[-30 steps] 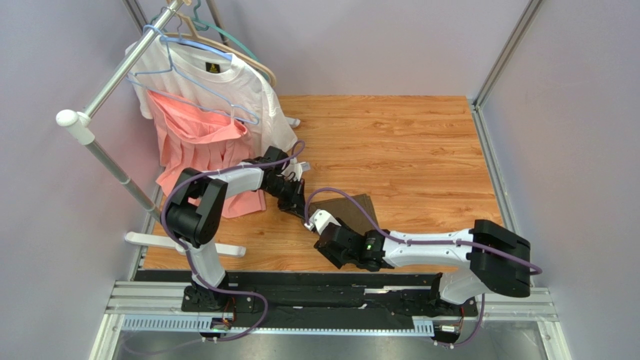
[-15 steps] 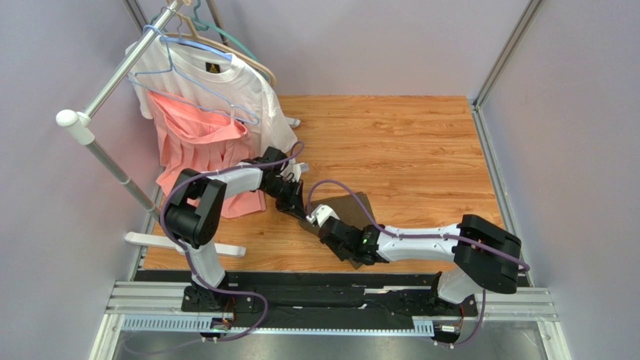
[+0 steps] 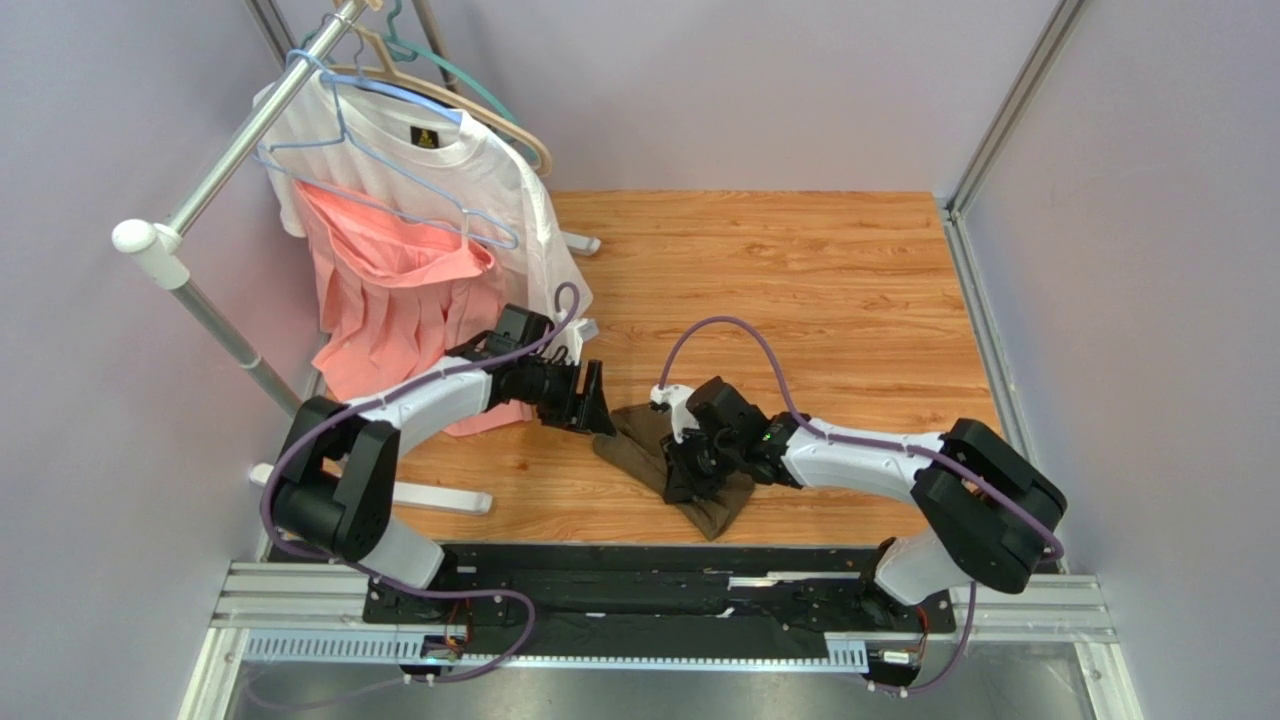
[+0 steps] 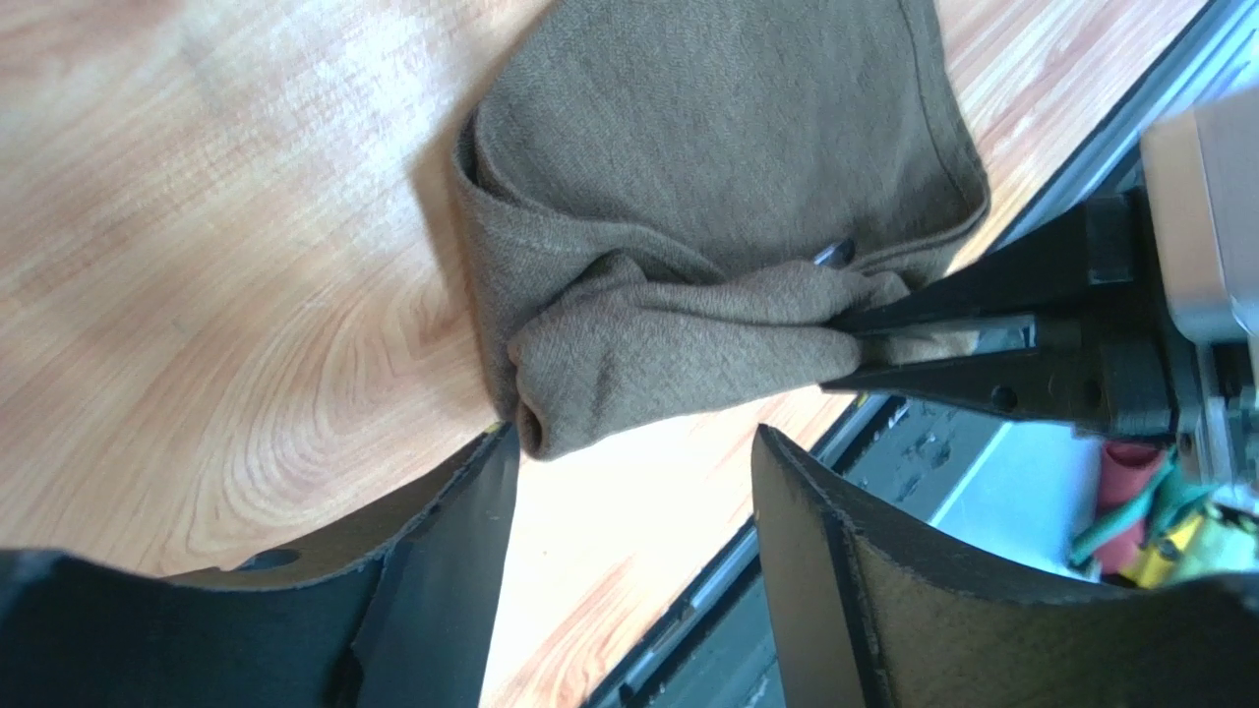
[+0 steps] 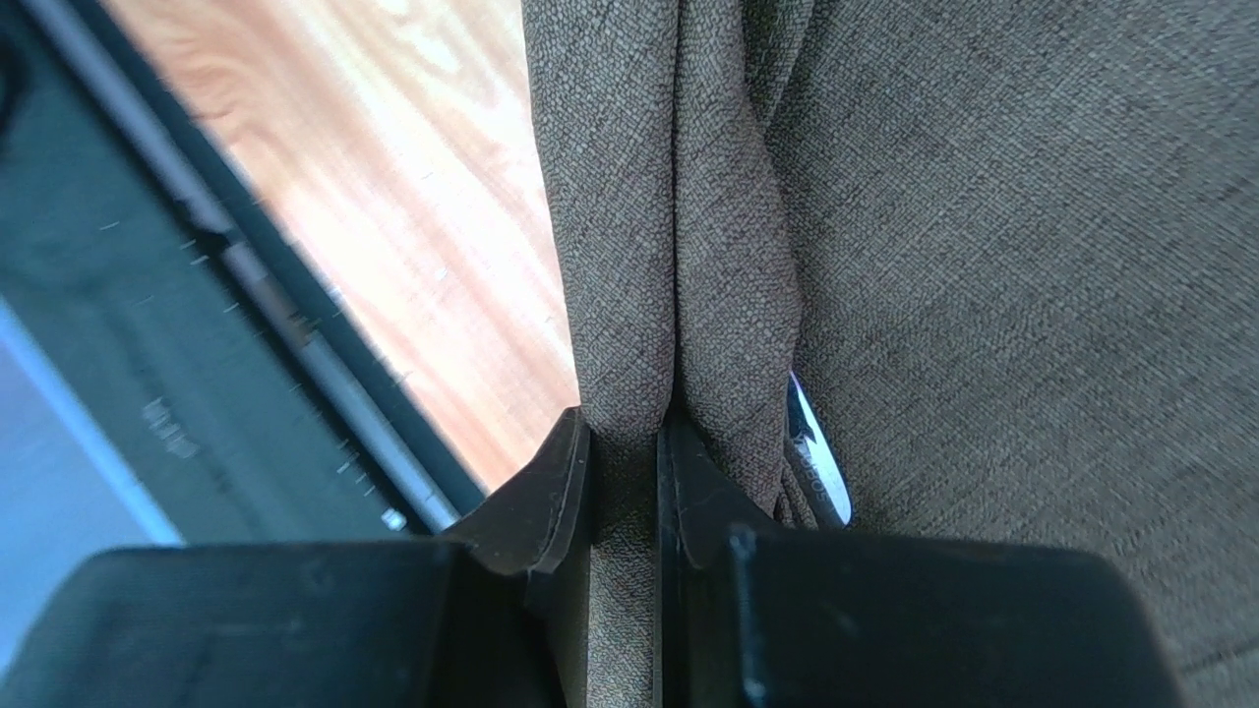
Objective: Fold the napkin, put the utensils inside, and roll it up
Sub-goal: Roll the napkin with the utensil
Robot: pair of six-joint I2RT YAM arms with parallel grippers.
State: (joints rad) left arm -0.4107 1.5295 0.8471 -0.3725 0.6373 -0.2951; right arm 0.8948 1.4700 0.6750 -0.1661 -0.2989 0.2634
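The wooden table (image 3: pixel 842 300) carries the bunched olive-brown napkin (image 3: pixel 639 446) and a white rack foot (image 3: pixel 451 497).

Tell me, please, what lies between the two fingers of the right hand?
A bunched fold of the napkin is pinched between the right hand fingers, filling the gap; the right wrist view shows this most clearly.

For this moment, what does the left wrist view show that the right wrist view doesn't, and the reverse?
Only the left wrist view: the napkin as a whole folded shape, the left gripper open with nothing between its fingers, and the right gripper seen from outside. Larger in the right wrist view: a silver utensil tip peeking from between cloth layers. Both: the right gripper shut on a raised ridge of napkin, over the wooden table.
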